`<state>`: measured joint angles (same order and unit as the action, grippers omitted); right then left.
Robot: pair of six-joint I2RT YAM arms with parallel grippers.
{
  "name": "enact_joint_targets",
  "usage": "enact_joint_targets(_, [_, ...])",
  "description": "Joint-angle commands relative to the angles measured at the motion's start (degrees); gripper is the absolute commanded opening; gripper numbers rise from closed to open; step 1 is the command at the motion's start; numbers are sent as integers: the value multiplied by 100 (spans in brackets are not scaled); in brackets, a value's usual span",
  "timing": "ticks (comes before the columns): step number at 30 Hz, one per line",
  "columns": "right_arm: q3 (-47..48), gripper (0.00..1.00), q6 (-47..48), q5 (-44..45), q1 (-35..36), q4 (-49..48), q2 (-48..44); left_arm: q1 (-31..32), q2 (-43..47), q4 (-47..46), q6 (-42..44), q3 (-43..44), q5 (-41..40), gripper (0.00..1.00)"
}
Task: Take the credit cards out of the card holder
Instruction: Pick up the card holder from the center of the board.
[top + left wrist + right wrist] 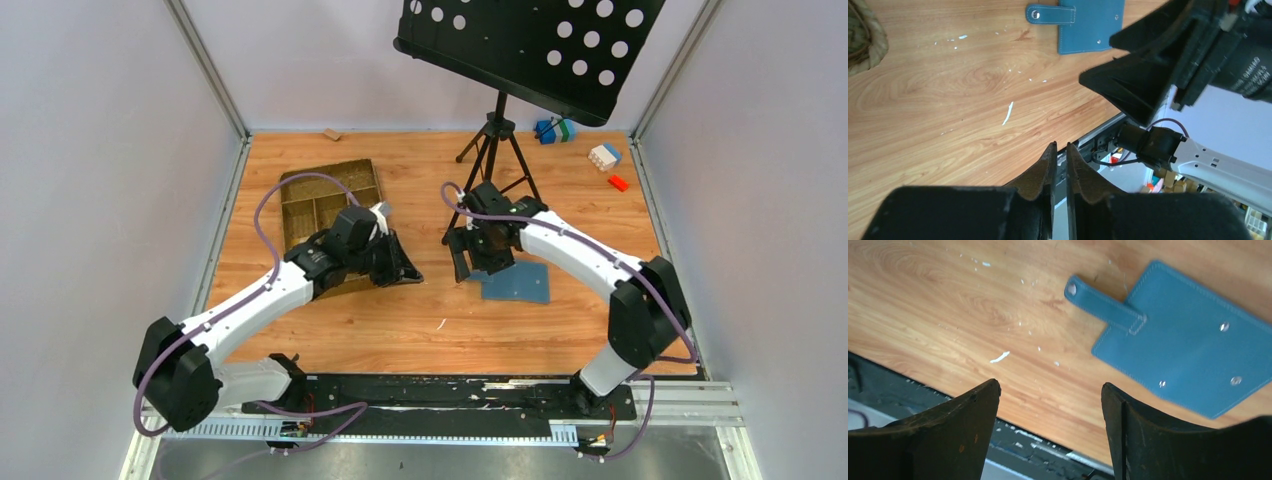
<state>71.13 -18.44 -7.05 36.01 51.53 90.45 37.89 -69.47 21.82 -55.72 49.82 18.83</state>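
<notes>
The blue card holder [522,285] [1091,26] [1193,350] lies folded shut and flat on the wooden table, its snap tab [1104,306] pointing left. No credit cards show in any view. My right gripper [478,268] [1050,387] hovers over the holder's left end, open wide with nothing between its fingers. It also fills the upper right of the left wrist view as a black body [1153,70]. My left gripper [412,274] [1061,146] sits to the left, beside the tray's near corner, its jaws parted by a narrow slit with nothing in it.
A brown compartmented tray [320,198] [862,42] lies at back left under the left arm. A black music stand on a tripod [493,140] stands behind the right gripper. Toy blocks [604,156] sit at back right. The black rail [450,390] runs along the near edge.
</notes>
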Motion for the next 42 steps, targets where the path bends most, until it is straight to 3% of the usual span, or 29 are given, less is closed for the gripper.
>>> enact_joint_targets(1, [507, 74, 660, 600, 106, -361, 609, -87, 455, 248, 158, -260, -119, 19])
enact_joint_targets(5, [889, 74, 665, 913, 124, -245, 1275, -159, 831, 359, 107, -541, -134, 20])
enact_joint_targets(13, [605, 76, 461, 1354, 121, -586, 1813, -291, 1215, 556, 125, -735, -119, 21])
enact_joint_targets(20, [110, 62, 116, 1184, -4, -979, 1999, -327, 1139, 688, 219, -649, -64, 21])
enact_joint_targets(24, [-156, 49, 1, 939, -117, -1193, 2140, -327, 1136, 720, 237, -632, -55, 21])
enact_joint_targets(26, [-211, 37, -5, 917, -126, -1263, 2116, -330, 1121, 719, 237, -616, -47, 21])
enact_joint_targets(28, [-187, 22, -12, 922, -121, -1249, 2028, -334, 1101, 726, 237, -590, -30, 21])
enact_joint_targets(34, [2, 16, 59, 818, 2, -1001, 1025, -328, 1046, 651, 233, -562, 22, 21])
enact_joint_targets(42, [505, 2, -160, -840, -25, -706, -533, -336, 1091, -283, -56, -855, 400, 27])
